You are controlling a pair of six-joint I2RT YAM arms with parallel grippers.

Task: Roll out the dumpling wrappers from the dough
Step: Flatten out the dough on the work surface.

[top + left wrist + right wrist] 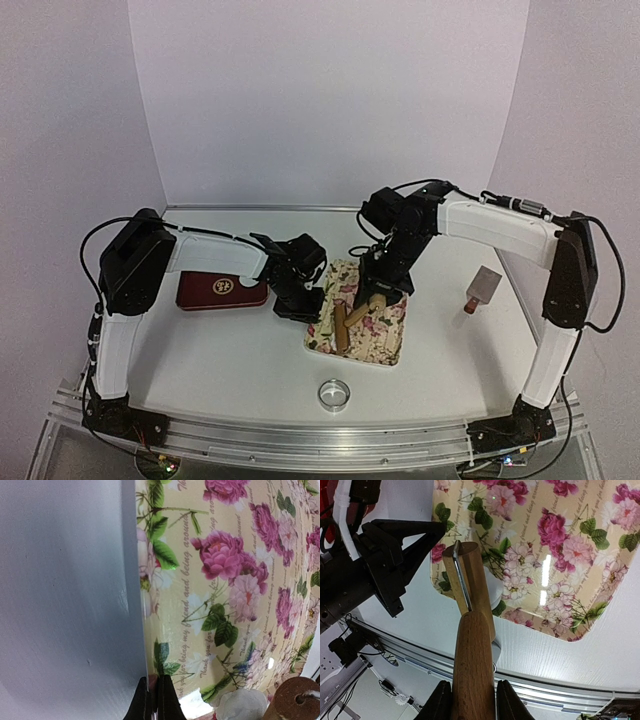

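A flowered tray (385,335) lies mid-table. My left gripper (303,305) is shut on the tray's left rim; in the left wrist view its fingers (153,700) pinch that rim (142,630). My right gripper (383,290) is shut on the handle (472,665) of a wooden roller (342,325), whose barrel (470,575) lies on the tray's near left part, over the dough. The dough, a soft white lump, shows beside the roller's end in the left wrist view (242,705) and peeks out from behind the barrel in the right wrist view (495,594). No dumpling wrappers are in view.
A shiny metal ring cutter (335,393) sits on the table in front of the tray. A dark red flat box (220,291) lies left of my left gripper. A scraper with a wooden handle (483,287) lies at the right. White walls close the back and sides.
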